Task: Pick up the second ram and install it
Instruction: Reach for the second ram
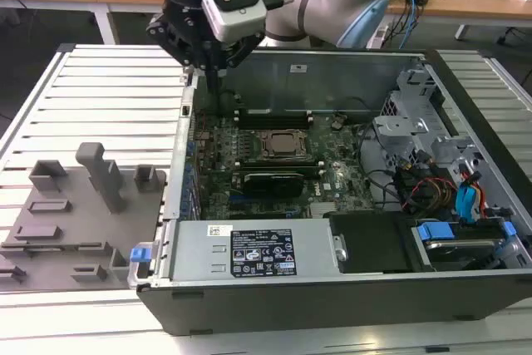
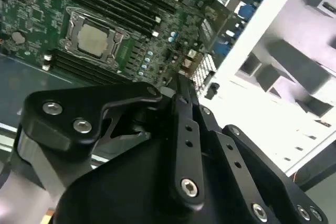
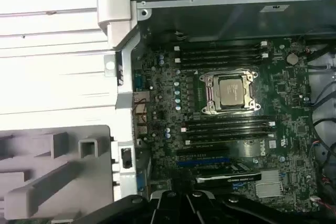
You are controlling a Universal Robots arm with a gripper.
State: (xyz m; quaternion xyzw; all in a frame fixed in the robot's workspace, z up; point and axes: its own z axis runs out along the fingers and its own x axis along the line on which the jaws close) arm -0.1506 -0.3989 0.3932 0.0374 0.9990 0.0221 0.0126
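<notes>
Black fingers [image 2: 185,129] on the gripper [image 2: 181,90] are drawn together with no gap showing. Whether they pinch the ram I cannot tell, since no green stick can be made out between them or in the slots [image 3: 220,56], only a thin one in the holder on the tray. They hang above the case wall [image 1: 184,122], at the edge of the board [image 3: 157,108], with the tray off to one side of them and the slots and processor [image 3: 230,90] further in on the other. With the wall so close beneath them, a descent begun too early could knock it and twist a thinly held stick. A tilted or offset stick could then miss its slot, jam against an end clip [image 3: 177,49], or load the board unevenly when pressed home
</notes>
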